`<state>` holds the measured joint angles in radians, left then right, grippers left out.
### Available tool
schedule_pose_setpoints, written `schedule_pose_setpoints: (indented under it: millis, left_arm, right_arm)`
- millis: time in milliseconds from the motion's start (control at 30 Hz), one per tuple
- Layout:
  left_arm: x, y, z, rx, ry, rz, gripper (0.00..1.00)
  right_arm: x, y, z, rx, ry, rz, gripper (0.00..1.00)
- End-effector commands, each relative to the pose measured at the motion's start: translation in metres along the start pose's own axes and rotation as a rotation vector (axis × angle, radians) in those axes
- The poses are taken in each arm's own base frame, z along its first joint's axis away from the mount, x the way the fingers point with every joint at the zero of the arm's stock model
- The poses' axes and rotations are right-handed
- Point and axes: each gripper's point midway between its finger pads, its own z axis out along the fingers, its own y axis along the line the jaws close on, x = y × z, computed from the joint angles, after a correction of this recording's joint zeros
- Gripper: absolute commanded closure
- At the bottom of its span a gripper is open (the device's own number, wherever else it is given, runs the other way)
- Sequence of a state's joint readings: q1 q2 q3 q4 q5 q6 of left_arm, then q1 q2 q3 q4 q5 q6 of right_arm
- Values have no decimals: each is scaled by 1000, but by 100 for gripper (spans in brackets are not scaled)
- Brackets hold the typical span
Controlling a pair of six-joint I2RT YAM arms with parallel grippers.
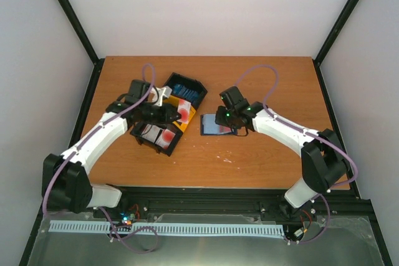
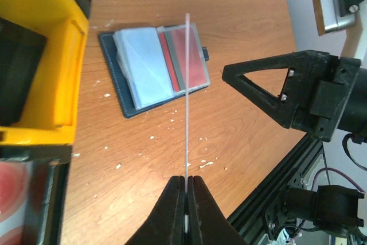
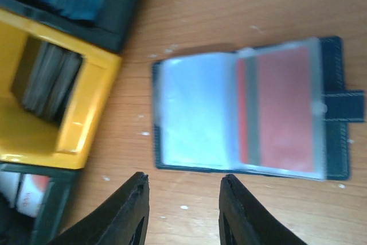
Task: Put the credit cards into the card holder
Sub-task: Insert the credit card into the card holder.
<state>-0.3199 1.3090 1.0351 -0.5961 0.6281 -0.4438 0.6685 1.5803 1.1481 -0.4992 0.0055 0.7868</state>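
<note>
1. A brown wooden table (image 1: 206,160) fills the middle of the booth, its grain running side to side, with small white specks (image 1: 227,159) scattered toward five o'clock of its centre.
2. A plain white back wall (image 1: 212,10) rises at twelve o'clock. Matching white panels close the sides at nine (image 1: 31,91) and three o'clock (image 1: 368,104).
3. Black frame posts slant upward at eleven (image 1: 68,14) and one o'clock (image 1: 346,14).
4. At six o'clock a black rail (image 1: 212,207) edges the table. Nearer still, a white slotted strip (image 1: 187,228) lies over grey sheet metal (image 1: 206,250).
5. The light is soft and even, and shadows are faint.

Top view looks down; close wrist views share the card holder (image 2: 155,67).
</note>
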Motion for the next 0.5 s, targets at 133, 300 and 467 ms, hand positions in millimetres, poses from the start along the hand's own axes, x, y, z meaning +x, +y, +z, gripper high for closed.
schedule_pose_setpoints:
  millis: [133,300,467]
  left_arm:
    - [0,-23,71,54,20,1,99]
    - [-3,-24,122,95,28,-35,99]
    - [-9,-18,163,82,18,-83,99]
  right_arm:
    - [1,-52,11,40,60,1,78]
    - [-1,-87,29,120,97,5,83]
    - [-5,-111,46,149,135,-3,85]
